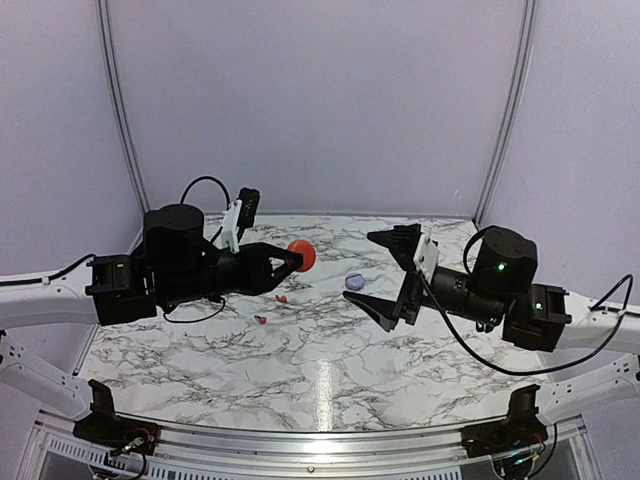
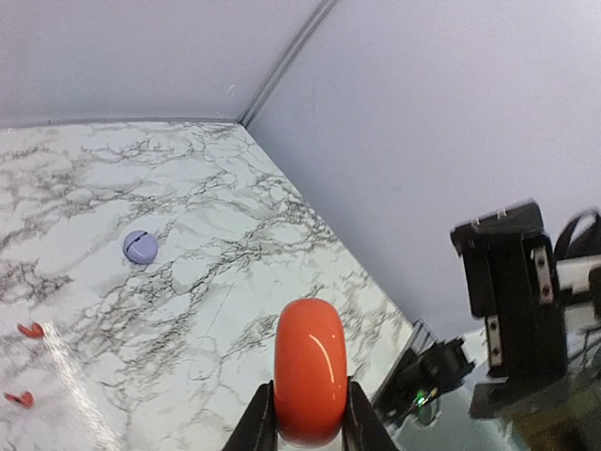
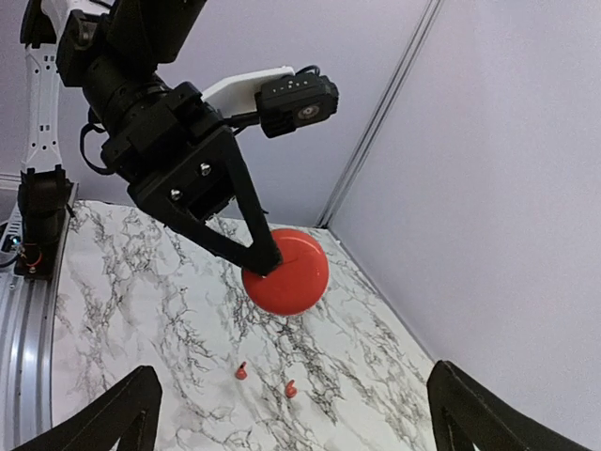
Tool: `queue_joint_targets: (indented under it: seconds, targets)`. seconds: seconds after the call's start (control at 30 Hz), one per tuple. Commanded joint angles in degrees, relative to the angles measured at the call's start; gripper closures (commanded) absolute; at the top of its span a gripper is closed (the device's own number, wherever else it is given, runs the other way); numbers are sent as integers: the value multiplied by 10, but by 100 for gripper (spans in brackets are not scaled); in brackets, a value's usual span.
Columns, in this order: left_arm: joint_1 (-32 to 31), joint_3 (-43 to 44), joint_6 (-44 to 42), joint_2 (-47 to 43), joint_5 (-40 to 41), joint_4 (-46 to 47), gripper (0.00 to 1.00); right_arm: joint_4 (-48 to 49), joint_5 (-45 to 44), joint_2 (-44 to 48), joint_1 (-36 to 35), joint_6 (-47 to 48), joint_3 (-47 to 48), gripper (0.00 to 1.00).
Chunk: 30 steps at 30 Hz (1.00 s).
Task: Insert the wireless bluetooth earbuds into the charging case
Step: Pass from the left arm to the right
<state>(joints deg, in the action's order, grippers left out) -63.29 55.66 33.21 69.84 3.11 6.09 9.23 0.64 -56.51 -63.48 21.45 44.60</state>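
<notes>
My left gripper [image 1: 290,259] is shut on the round red charging case [image 1: 302,256] and holds it edge-on above the table; the case fills the space between the jaws in the left wrist view [image 2: 310,371]. The right wrist view shows the case [image 3: 286,272] held closed in the air. Two tiny red earbuds lie on the marble below it, one [image 1: 282,298] and the other [image 1: 260,319], also seen in the right wrist view [image 3: 241,371] [image 3: 290,388] and the left wrist view [image 2: 31,330] [image 2: 21,398]. My right gripper [image 1: 388,272] is open wide and empty, facing the case.
A small round lilac case [image 1: 354,282] lies on the marble table [image 1: 320,370] between the two grippers, also in the left wrist view [image 2: 140,246]. Pale walls close the table at the back and sides.
</notes>
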Motion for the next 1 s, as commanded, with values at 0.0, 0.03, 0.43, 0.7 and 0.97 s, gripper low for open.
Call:
queue_joint_targets:
  seconds: [0.0, 0.03, 0.43, 0.7, 0.97]
  targets:
    - [3, 44, 217, 4, 65, 22, 100, 14, -30, 23, -2, 74, -8, 1]
    - [4, 48, 245, 2, 73, 16, 100, 7, -39, 17, -2, 81, 0, 2]
    - [6, 27, 434, -9, 78, 4, 100, 212, -340, -77, -146, 379, -31, 35]
    - [5, 16, 451, 0, 45, 38, 100, 403, -408, -159, -171, 538, -60, 47]
    - [-3, 11, 449, 10, 28, 49, 100, 484, -420, -203, -172, 600, -59, 52]
